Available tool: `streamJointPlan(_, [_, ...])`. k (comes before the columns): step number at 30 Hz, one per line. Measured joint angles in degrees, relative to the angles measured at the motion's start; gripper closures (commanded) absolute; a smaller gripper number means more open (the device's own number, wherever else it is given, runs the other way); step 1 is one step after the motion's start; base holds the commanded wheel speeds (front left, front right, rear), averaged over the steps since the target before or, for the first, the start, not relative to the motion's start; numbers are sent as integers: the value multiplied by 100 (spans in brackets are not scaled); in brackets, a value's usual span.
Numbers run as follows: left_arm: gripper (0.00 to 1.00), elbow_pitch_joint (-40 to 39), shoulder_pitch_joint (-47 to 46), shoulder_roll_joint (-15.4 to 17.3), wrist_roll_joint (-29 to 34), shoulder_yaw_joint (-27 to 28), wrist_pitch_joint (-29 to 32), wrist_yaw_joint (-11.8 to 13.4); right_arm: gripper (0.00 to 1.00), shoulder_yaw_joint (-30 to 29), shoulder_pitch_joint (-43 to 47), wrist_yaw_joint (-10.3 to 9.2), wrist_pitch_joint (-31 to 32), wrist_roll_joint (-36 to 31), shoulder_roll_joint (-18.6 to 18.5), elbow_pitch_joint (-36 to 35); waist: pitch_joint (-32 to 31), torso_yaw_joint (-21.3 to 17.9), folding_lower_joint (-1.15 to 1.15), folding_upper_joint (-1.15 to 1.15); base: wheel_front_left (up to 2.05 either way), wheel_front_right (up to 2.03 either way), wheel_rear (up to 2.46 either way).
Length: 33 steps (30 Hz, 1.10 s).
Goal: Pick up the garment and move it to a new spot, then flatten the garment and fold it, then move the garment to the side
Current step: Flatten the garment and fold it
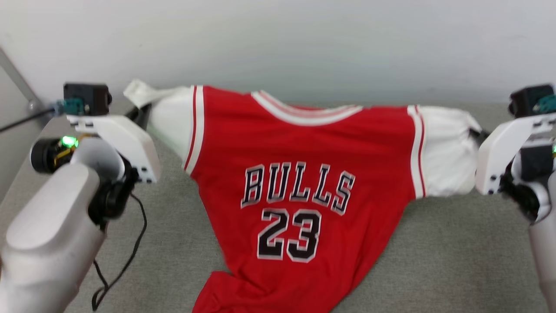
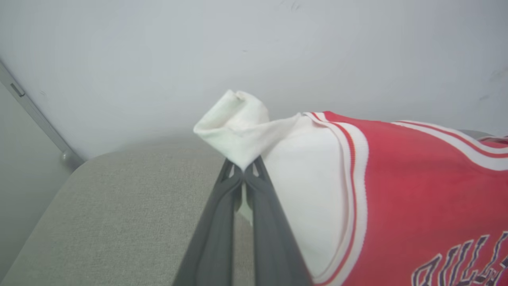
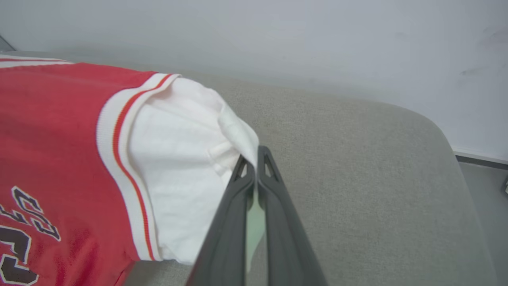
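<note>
While clamping the garment [image 1: 299, 143] by both sleeves [image 1: 443, 148] in left gripper [image 2: 243, 169] and right gripper [image 3: 256, 155], holds it stretched between them, not yet flattened or folded.

Pale grey forearms [image 1: 47, 226], white angular wrist brackets [image 1: 126, 143], black camera boxes [image 1: 85, 98]. Green indicator light [image 1: 68, 141]; loose black cable [image 1: 146, 224]. Long dark-grey fingers [image 2: 214, 238].

Soft matt cloth garment [image 1: 304, 143]; coarse woven grey cushion [image 1: 456, 252].
</note>
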Motion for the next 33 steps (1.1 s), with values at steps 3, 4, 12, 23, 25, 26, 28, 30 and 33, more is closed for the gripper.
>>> streamJointPlan(3, [100,365,-451,-132,70,47,-136,-109,100,-100,-416,1,-202,-157,-19,146,9,-44,-1,0,0,0,0])
streamJointPlan(4, [100,479,-626,-164,116,57,-193,-153,100,-115,-584,1,-259,-224,-21,204,44,-59,-1,0,0,0,0])
streamJointPlan(12, [100,1356,-2100,-432,369,193,-754,-510,100,-246,-2112,2,-866,-620,-12,600,531,-160,-1,0,0,0,0])
streamJointPlan(23, [100,1992,-4109,-632,737,389,-1717,-906,100,-567,-4164,2,-2008,-1170,-19,1015,1652,-232,1,0,0,0,0])
streamJointPlan(25, [100,2069,-4353,-620,770,439,-1851,-914,100,-563,-4433,2,-2257,-1245,-14,1057,1854,-252,1,0,0,0,0])
streamJointPlan(26, [100,2105,-4709,-581,845,482,-1954,-934,100,-521,-4809,2,-2563,-1313,-12,1121,2149,-294,1,0,0,0,0])
streamJointPlan(28, [100,2107,-4883,-557,853,531,-2017,-938,100,-471,-4996,2,-2717,-1324,-5,1182,2343,-329,1,0,0,0,0])
streamJointPlan(30, [100,2100,-5020,-535,862,580,-2072,-931,100,-424,-5166,2,-2867,-1330,18,1232,2539,-363,1,0,0,0,0])
streamJointPlan(33, [100,2104,-5081,-531,864,613,-2116,-909,100,-275,-5294,1,-3004,-1328,68,1350,2823,-408,1,0,0,0,0])
